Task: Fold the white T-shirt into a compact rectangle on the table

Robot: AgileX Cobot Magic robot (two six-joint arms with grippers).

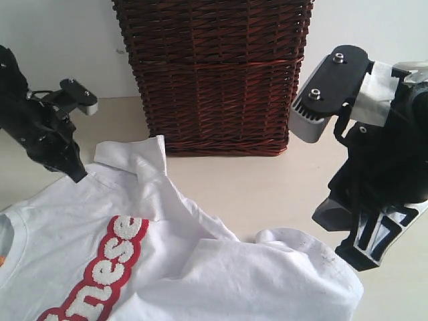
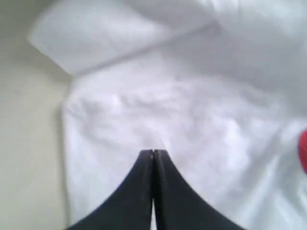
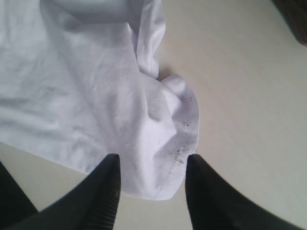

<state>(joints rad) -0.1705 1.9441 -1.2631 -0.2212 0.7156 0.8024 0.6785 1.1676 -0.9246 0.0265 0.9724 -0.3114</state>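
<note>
Moving above the white T-shirt, left tool is together; right tool apart over its corner.

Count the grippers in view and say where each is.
2. Left gripper, shut, has its tip above the white T-shirt beside the sleeve. Right gripper, open, hangs over the shirt's bunched corner. No others seem hidden.

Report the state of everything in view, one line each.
white T-shirt: rumpled, not yet folded, print up on the table.
left gripper: shut, tips above the shirt near a sleeve.
right gripper: open, jaws above a shirt corner.
wicker basket: upright behind the shirt.
</note>
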